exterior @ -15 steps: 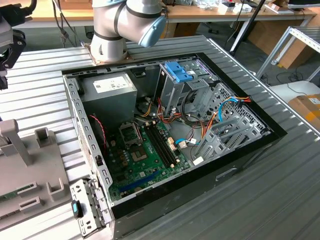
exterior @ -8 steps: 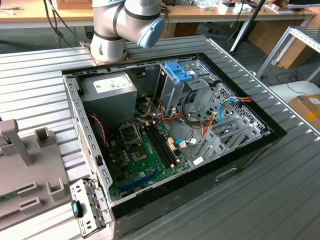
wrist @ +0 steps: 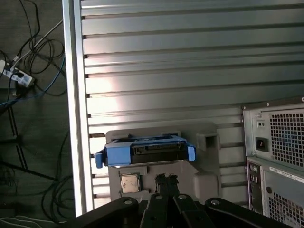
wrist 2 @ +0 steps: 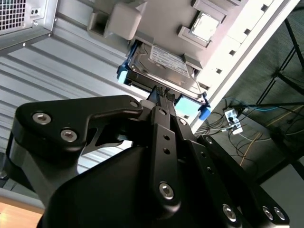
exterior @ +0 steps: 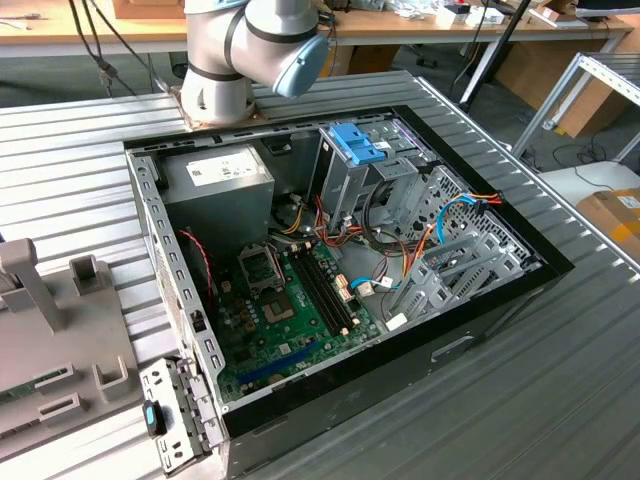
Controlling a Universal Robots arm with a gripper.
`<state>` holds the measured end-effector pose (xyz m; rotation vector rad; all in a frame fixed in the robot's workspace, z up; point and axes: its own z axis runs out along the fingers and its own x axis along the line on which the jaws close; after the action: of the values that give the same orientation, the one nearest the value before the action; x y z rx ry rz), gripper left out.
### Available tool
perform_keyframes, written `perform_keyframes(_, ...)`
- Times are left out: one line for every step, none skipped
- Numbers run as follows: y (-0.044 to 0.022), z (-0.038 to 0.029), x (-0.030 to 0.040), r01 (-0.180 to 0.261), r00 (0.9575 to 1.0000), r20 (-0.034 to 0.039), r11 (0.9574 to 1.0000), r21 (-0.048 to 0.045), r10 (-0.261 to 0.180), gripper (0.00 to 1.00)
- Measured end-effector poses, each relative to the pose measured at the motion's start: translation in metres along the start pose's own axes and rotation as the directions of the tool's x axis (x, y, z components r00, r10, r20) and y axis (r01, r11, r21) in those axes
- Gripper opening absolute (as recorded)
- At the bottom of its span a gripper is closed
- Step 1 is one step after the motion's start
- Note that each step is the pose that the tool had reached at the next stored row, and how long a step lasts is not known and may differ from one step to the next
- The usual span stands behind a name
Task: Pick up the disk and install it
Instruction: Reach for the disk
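Arm's black gripper (wrist: 166,179) hovers aimed at the grey blue-framed hard drive (wrist: 147,153) near the ribbed metal table (wrist: 166,61) edge, jaws pinched together, empty.

The disk (wrist: 145,153) sits in a holder (wrist: 213,161) on the table (wrist: 166,57) just ahead of my claw (wrist: 166,179), the computer case (wrist: 275,142) beside the holder.

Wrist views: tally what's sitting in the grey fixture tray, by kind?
disk: 1
square silver chip: 1
Total: 2
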<state>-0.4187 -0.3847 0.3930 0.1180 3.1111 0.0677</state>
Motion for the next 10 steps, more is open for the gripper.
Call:
perform_keyframes(-0.0002, -0.0001, 0.0032, 0.000, 1.0000, 0.0000, 1.0000, 0.0000, 0.000, 0.11)
perform_keyframes(-0.0006, -0.0002, 0.0079, 0.000, 1.0000, 0.0000, 1.0000, 0.0000, 0.000, 0.11)
perform_keyframes(-0.0009, -0.0003, 0.0123, 0.000, 1.0000, 0.0000, 1.0000, 0.0000, 0.000, 0.11)
perform_keyframes(-0.0010, -0.0004, 0.0153, 0.000, 1.0000, -0.0001, 1.0000, 0.0000, 0.000, 0.11)
perform_keyframes(-0.0012, -0.0004, 0.0181, 0.000, 1.0000, 0.0000, 1.0000, 0.0000, 0.000, 0.11)
perform_keyframes(-0.0013, -0.0005, 0.0205, 0.000, 1.0000, -0.0001, 1.0000, 0.0000, 0.000, 0.11)
perform_keyframes(-0.0014, -0.0006, 0.0245, 0.000, 1.0000, -0.0001, 1.0000, 0.0000, 0.000, 0.11)
perform_keyframes(-0.0011, -0.0005, 0.0291, 0.000, 1.0000, 0.0001, 1.0000, 0.0000, 0.000, 0.11)
perform_keyframes(-0.0007, -0.0005, 0.0308, 0.000, 1.0000, -0.0001, 1.0000, 0.0001, 0.000, 0.11)
perform_keyframes(-0.0002, -0.0004, 0.0323, 0.000, 1.0000, 0.0000, 1.0000, 0.0000, 0.000, 0.11)
